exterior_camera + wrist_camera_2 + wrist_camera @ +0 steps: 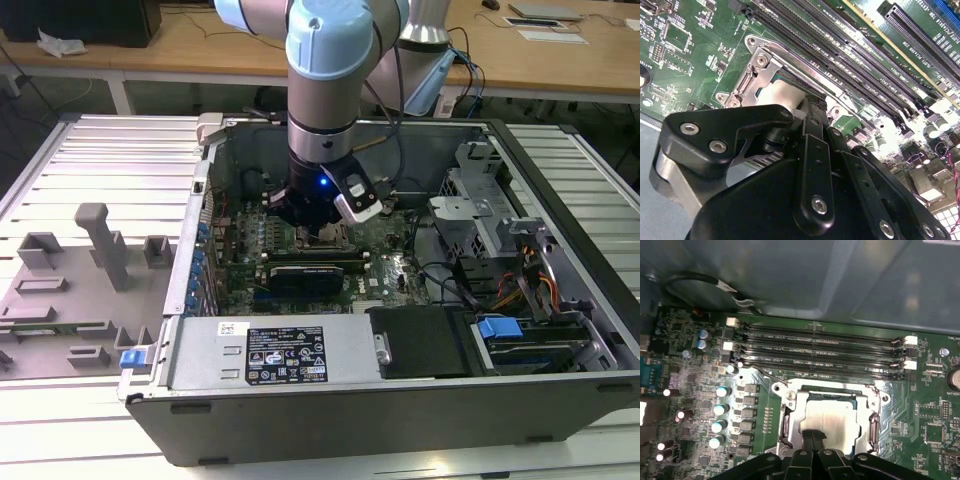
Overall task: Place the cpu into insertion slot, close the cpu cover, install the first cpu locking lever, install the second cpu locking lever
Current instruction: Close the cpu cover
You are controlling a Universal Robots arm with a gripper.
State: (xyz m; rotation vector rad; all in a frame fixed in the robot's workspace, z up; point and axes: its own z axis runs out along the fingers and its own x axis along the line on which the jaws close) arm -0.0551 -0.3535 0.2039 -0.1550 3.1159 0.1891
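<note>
- The cpu [835, 420] is seen lying flat in the slot [790, 396], framed by the cover [873, 426], which appears to be lowered.
- The tool [813, 436] is held closed, tips together, just over the cpu's edge, with nothing gripped.
- The cpu is judged light, stiff and fragile underneath; opposite edges are best taken, since the metal top is slick.
- A wire lever [767, 374] is seen standing off the cover.

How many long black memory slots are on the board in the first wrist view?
4 memory slots, in parallel rows between the case wall and the insertion slot: one nearest the wall, two in the middle, one nearest the insertion slot. None appears hidden.
</note>
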